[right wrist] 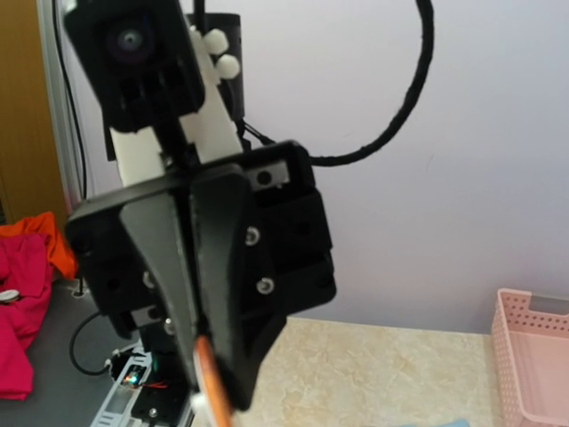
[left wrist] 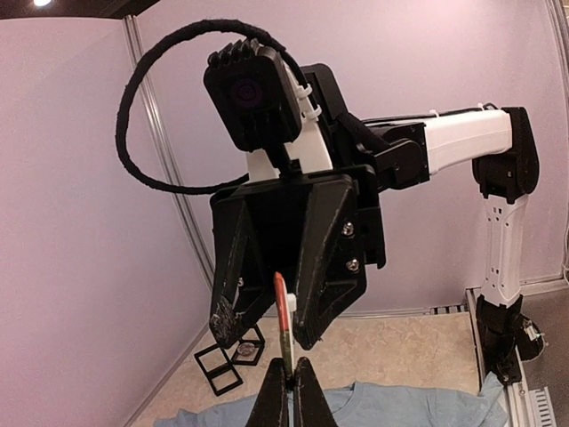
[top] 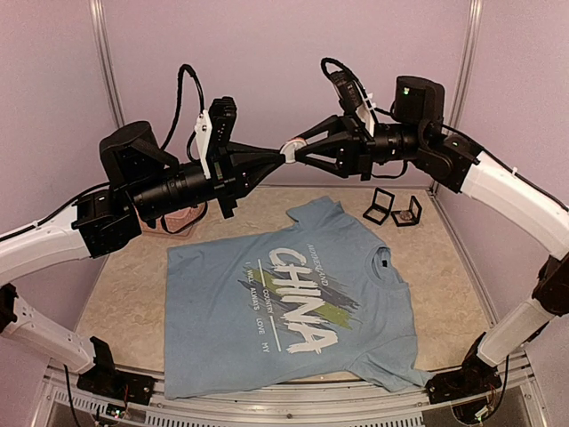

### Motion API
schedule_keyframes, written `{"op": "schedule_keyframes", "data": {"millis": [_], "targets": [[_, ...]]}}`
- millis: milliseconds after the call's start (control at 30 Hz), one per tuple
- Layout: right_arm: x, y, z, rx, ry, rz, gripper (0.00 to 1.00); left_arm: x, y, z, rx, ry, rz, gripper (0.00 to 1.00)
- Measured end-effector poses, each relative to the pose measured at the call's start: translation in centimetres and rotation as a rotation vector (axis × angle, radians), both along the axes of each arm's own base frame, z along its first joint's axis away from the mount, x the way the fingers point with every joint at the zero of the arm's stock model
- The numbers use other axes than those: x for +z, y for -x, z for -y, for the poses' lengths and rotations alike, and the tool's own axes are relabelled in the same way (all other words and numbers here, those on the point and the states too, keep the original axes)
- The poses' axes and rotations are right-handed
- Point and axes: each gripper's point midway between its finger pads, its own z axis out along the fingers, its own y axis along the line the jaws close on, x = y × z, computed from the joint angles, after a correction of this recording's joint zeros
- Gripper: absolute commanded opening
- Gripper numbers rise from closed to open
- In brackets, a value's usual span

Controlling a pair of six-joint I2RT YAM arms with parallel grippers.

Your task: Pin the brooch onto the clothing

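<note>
The clothing, a light blue "CHINA" T-shirt point(top: 293, 302), lies flat on the table with its collar to the right. High above its far edge the two arms meet tip to tip. My left gripper point(top: 283, 156) is shut on the brooch point(top: 292, 148), a round disc that the left wrist view shows edge-on, reddish above and green below point(left wrist: 283, 316), rising from my closed fingertips point(left wrist: 291, 391). My right gripper point(left wrist: 271, 329) faces it with its jaws apart either side of the brooch. One finger point(left wrist: 320, 302) lies against the brooch's white clasp; the other stands off it.
Two small black square stands point(top: 380, 206) point(top: 407, 212) sit on the table beyond the shirt's collar. A pink basket point(right wrist: 533, 356) stands at the table's far left, partly behind my left arm. Pale enclosure walls close in the back and sides.
</note>
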Motion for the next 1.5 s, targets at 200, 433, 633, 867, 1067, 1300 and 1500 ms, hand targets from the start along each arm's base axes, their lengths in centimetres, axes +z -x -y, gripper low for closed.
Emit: {"op": "schedule_keyframes", "data": {"millis": [200, 433, 633, 867, 1067, 1300, 1500], "targets": [[0.1, -0.1, -0.1, 0.002, 0.005, -0.006, 0.31, -0.1, 0.0, 0.0, 0.002, -0.007, 0.007, 0.00], [-0.1, -0.2, -0.4, 0.002, 0.024, -0.021, 0.33, -0.3, -0.1, 0.1, 0.005, -0.015, 0.011, 0.00], [-0.3, 0.1, -0.5, 0.013, 0.032, 0.006, 0.67, -0.3, -0.1, 0.1, 0.011, -0.015, 0.010, 0.00], [-2.5, 1.4, 0.8, 0.023, 0.091, 0.098, 0.65, -0.3, -0.1, 0.2, 0.028, -0.017, 0.013, 0.00], [-0.5, 1.4, 1.9, -0.057, 0.044, 0.130, 0.40, -0.5, -0.2, 0.2, 0.033, -0.023, 0.014, 0.00], [0.3, 0.8, 1.3, -0.062, 0.010, 0.088, 0.29, -0.6, -0.2, 0.2, 0.032, -0.029, 0.011, 0.00], [0.3, 0.5, 0.9, -0.059, 0.004, 0.068, 0.15, -0.7, -0.2, 0.2, 0.032, -0.029, 0.011, 0.00]]}}
